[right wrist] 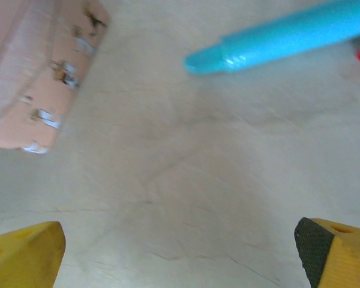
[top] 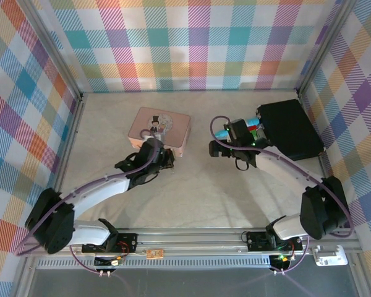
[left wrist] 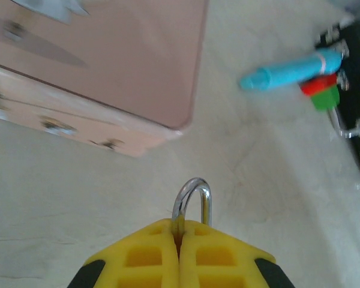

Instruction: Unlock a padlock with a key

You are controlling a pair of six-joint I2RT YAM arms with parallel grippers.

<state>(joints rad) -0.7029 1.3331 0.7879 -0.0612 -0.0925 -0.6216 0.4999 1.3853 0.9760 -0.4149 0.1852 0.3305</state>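
1. Pinching the padlock, the left gripper has its yellow fingers pressed together, and the thin silver shackle loop stands out past the tips. The lock's body is hidden behind the fingers.
2. From the top view, this gripper sits just beside the near right corner of the pink tin, above the cream table.
3. The right gripper is spread wide, one yellow finger at each lower corner of its wrist view, with bare table surface showing between them.
4. A turquoise pen-like tool lies on the table beyond the right gripper, its narrow tip pointing toward the tin.
5. Red and green pieces lie at the tool's other end, beside a black box.
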